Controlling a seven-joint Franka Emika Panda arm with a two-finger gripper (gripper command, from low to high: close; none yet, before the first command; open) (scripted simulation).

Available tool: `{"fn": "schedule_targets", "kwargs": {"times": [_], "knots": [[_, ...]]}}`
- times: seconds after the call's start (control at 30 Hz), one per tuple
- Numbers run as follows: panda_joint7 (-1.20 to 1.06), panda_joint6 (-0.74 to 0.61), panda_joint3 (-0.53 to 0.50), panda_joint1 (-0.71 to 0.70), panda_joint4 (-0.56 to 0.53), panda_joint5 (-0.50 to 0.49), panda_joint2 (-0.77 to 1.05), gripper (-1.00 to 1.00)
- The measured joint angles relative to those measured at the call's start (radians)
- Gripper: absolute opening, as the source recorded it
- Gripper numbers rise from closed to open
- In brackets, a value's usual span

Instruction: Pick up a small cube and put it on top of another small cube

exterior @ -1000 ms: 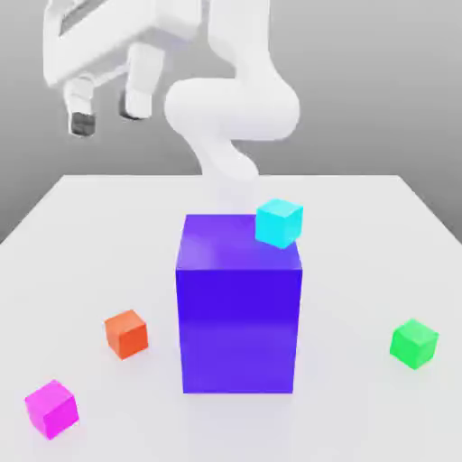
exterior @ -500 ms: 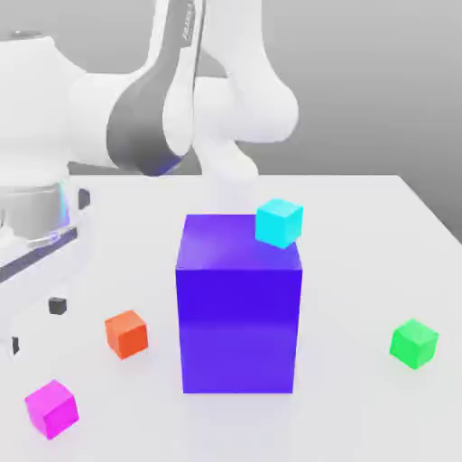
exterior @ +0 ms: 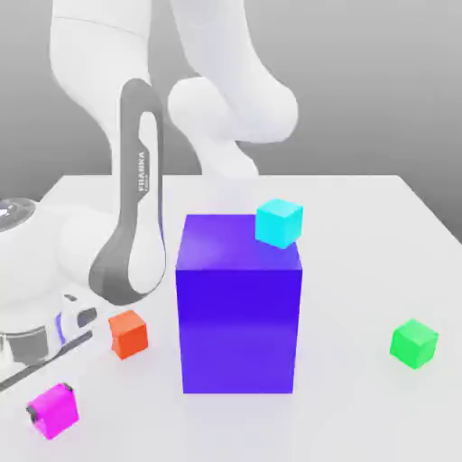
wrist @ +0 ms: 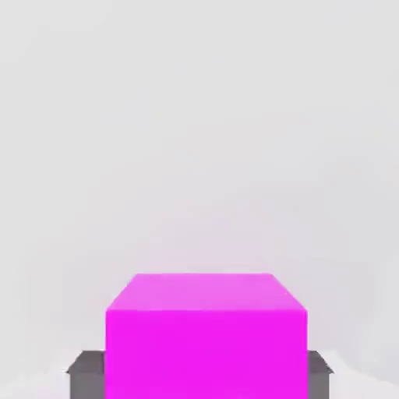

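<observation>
The small magenta cube [exterior: 54, 411] rests on the white table near the bottom corner at the exterior view's left. My gripper [exterior: 51, 406] has come down over it, with one dark finger pad [exterior: 33, 415] against its side. In the hand view the cube [wrist: 204, 327] sits between two grey pads [wrist: 86, 376], one pressed to each side, so the gripper [wrist: 201, 380] is shut on it. The other small cube, bright green [exterior: 414, 343], lies alone on the table toward the exterior view's right, far from the hand.
A tall blue-violet block [exterior: 238, 302] stands mid-table with a cyan cube [exterior: 279, 222] on its back corner. An orange-red cube [exterior: 128, 333] lies just beyond the magenta one, close to the arm's wrist. The table's front edge is out of view.
The hand dropped from high above the table down onto the magenta cube, and its fingers closed from wide open onto the cube's sides. None of the cubes has moved.
</observation>
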Motion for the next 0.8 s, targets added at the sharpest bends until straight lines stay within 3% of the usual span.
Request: {"fn": "schedule_targets", "kwargs": {"times": [0.27, 0.63, 0.8], "knots": [[-0.005, -0.107, -0.015, 0.011, -0.019, -0.021, -0.159, -1.00], [-0.311, -0.103, 0.290, 0.220, -0.082, -0.048, -0.331, -1.00], [-0.457, -0.110, 0.413, 0.434, -0.126, -0.073, -0.407, -1.00]]}}
